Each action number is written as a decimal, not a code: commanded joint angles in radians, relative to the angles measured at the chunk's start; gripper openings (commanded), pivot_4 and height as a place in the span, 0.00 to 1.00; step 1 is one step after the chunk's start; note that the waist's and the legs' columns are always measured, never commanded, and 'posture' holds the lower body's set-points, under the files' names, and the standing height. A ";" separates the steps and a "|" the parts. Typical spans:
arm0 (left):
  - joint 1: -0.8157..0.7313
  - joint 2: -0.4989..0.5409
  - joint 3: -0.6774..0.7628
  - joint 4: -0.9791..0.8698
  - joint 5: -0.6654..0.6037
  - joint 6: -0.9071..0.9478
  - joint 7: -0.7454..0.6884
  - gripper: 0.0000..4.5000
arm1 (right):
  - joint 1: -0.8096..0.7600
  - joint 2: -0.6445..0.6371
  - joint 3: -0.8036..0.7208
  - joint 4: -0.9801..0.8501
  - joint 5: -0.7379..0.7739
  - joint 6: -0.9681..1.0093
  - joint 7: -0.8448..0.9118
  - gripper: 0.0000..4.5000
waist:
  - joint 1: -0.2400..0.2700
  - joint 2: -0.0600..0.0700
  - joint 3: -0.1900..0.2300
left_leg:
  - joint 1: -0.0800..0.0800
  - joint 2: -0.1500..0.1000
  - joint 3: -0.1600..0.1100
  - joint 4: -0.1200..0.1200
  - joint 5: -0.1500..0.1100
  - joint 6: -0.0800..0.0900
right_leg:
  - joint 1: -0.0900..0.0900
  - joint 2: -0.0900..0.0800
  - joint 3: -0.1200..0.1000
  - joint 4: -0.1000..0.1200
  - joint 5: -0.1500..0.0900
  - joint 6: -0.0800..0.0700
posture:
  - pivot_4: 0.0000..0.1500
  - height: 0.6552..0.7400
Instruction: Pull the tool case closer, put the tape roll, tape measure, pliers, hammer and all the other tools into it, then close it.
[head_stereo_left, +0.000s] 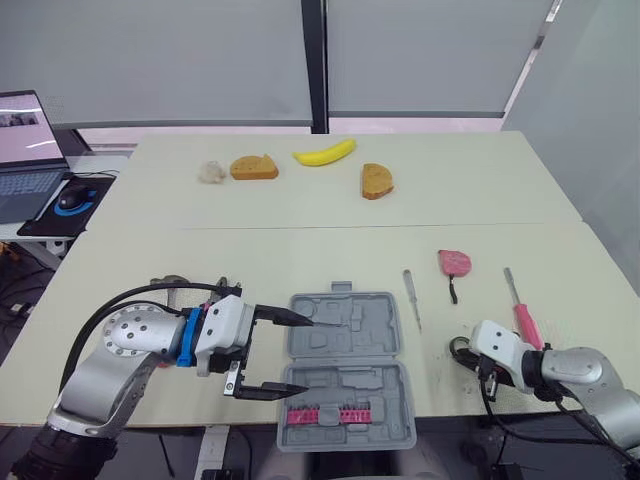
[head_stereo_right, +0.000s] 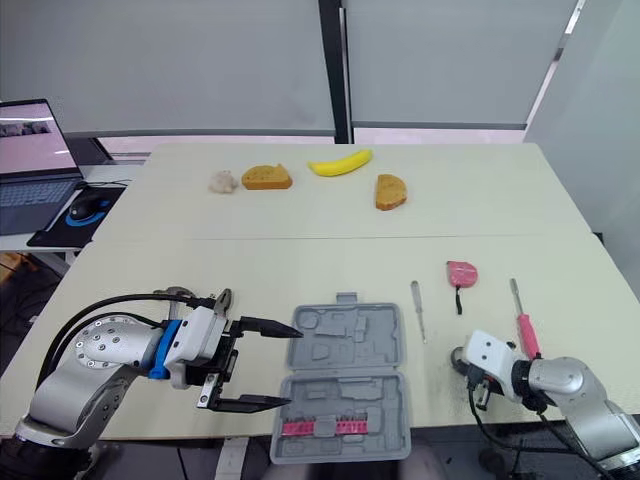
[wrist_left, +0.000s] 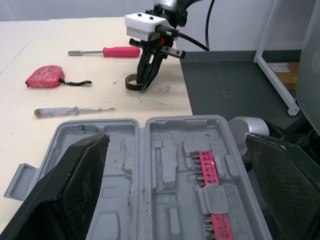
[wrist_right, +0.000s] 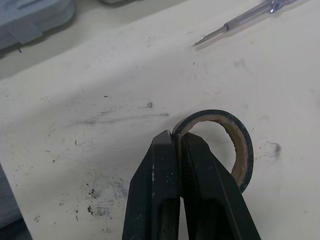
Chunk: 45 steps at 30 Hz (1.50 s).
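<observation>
At my far left, off the table's (head_stereo_left: 300, 240) edge at about ten o'clock, a laptop (head_stereo_left: 25, 150) and a mouse (head_stereo_left: 72, 198) sat on a side desk. My left gripper (head_stereo_left: 310, 355) hung over the near part of the table with its two fingers (wrist_left: 75, 185) spread wide and holding nothing. Their tips reached over the nine o'clock edge of the tool case (head_stereo_left: 350, 330).

The case lay open and flat in front of me, both grey halves facing up. A strip of pink bits (head_stereo_left: 330, 413) sat in the half nearest me, at six o'clock.

Across the far side of the table, around twelve o'clock, were a whitish lump (head_stereo_left: 211, 172), a slice of bread (head_stereo_left: 253, 167), a banana (head_stereo_left: 324, 153) and a second slice (head_stereo_left: 376, 181).

Just beside the case at two o'clock lay a clear-handled screwdriver (head_stereo_left: 412, 298), and beyond it the pink tape measure (head_stereo_left: 454, 263) with its black strap.

At three o'clock from the case, well apart from it, the tape roll (wrist_right: 220, 145) rested on the table. My right gripper (wrist_right: 177, 136) was closed there. As far as I could judge, the roll's wall was pinched between the fingertips, one finger (wrist_right: 155, 190) outside the ring and one inside.

A red-handled screwdriver (head_stereo_left: 522, 315) lay just past that gripper, at one o'clock from it.
</observation>
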<state>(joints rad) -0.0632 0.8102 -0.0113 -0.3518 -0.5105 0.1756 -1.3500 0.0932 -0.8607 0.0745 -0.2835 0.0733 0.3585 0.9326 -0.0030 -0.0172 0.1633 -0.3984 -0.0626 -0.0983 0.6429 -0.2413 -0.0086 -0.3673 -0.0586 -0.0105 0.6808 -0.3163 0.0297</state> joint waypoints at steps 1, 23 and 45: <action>-0.008 0.023 0.058 0.010 -0.010 0.001 0.021 1.00 | -0.099 -0.014 -0.008 -0.152 0.079 0.139 0.037 0.00 | -0.003 0.000 0.000 | 0.000 0.001 0.000 0.000 0.000 0.000 | 0.000 0.001 0.000 0.000 0.000 -0.001 | 1.00 1.00; 0.172 0.082 0.341 0.203 0.019 -0.084 0.038 1.00 | -0.884 0.662 0.549 0.479 -0.059 0.275 -0.046 0.00 | -0.024 0.001 0.001 | -0.001 0.003 -0.001 0.000 0.000 -0.004 | -0.010 0.003 0.001 0.000 0.002 -0.005 | 1.00 1.00; 0.189 0.084 0.332 0.218 0.043 -0.125 0.037 1.00 | -0.982 0.864 0.535 0.860 -0.164 0.103 -0.025 0.00 | -0.029 0.002 0.001 | -0.001 0.003 -0.001 -0.002 0.000 -0.008 | -0.014 0.004 0.002 0.003 0.003 -0.005 | 1.00 1.00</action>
<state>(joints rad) 0.1246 0.8803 0.3036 -0.1092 -0.4659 0.0612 -1.3173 -0.8596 -0.0139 0.6260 0.5862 -0.0887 0.4845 0.8975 -0.0321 -0.0157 0.1643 -0.3993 -0.0595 -0.0994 0.6405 -0.2418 -0.0163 -0.3815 -0.0548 -0.0088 0.6834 -0.3136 0.0243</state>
